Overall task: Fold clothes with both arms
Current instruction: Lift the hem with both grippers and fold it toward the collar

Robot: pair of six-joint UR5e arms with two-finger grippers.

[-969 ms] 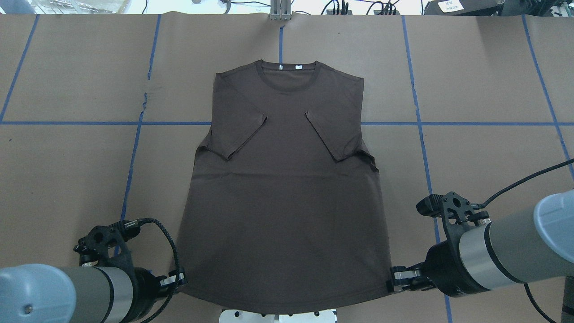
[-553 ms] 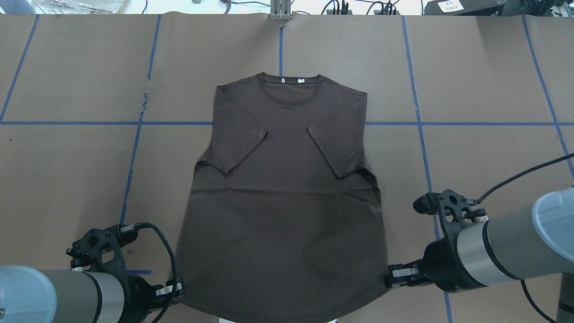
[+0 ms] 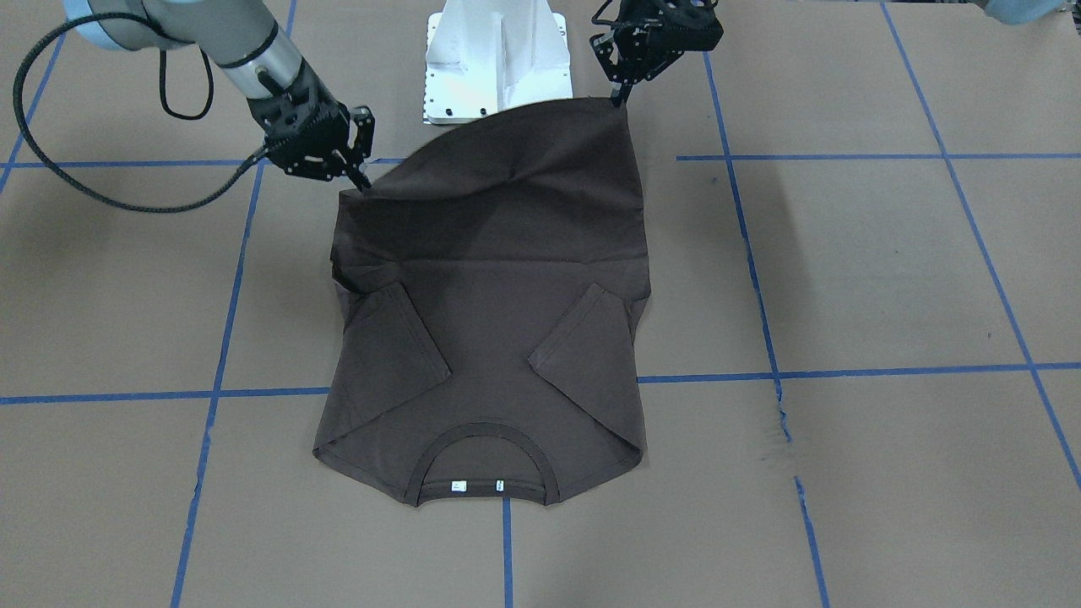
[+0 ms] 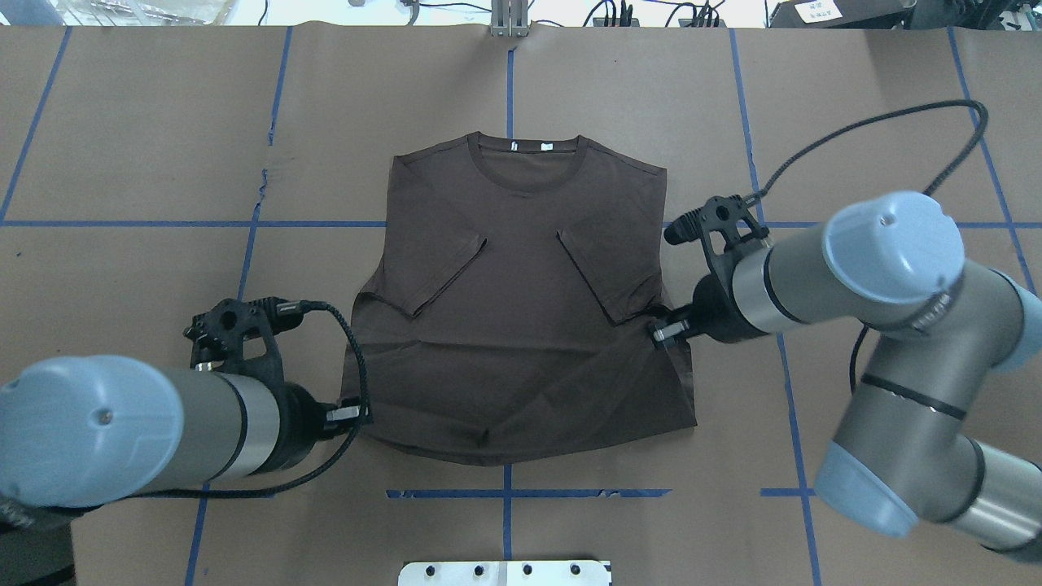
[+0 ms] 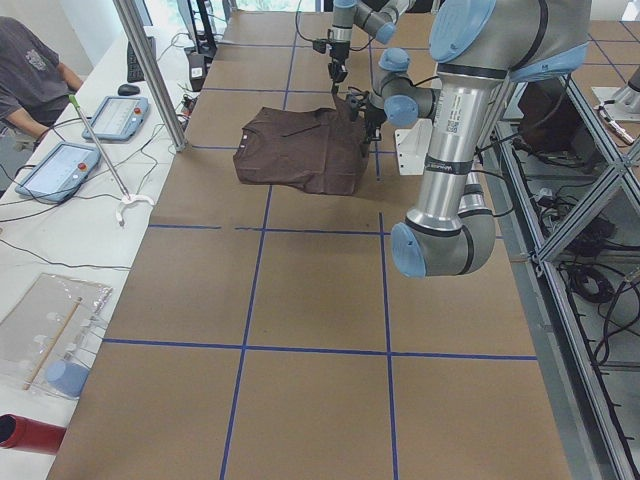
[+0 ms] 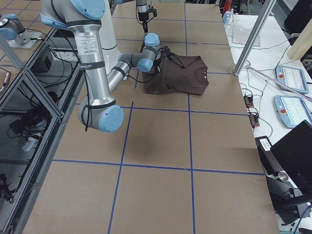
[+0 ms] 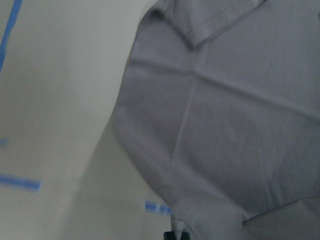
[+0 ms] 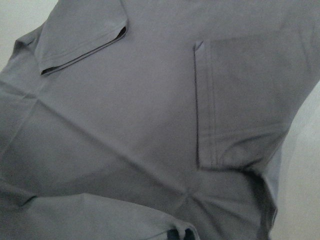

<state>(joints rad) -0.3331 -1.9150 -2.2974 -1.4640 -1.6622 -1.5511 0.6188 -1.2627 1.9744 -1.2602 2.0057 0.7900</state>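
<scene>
The dark grey-brown T-shirt (image 4: 521, 325) lies collar (image 4: 527, 159) away from me, both sleeves folded in over the chest. Its hem is raised off the table. My left gripper (image 4: 362, 413) is shut on the hem's left corner, which appears at the top right of the front-facing view (image 3: 619, 95). My right gripper (image 4: 661, 335) is shut on the hem's right corner and stands further toward the collar; it appears on the left of the front-facing view (image 3: 361, 184). Between them the lifted cloth (image 3: 507, 177) sags. Both wrist views are filled with fabric.
The table is covered in brown paper (image 4: 879, 146) with blue tape lines. The white pedestal base (image 3: 498, 59) stands just behind the lifted hem. A black cable (image 4: 863, 130) loops from the right wrist. A person (image 5: 30, 70) sits at the far side bench with tablets.
Both grippers have carried the hem away from the robot's base toward the collar, the right one further than the left. The shirt's lower part has come off the table.
</scene>
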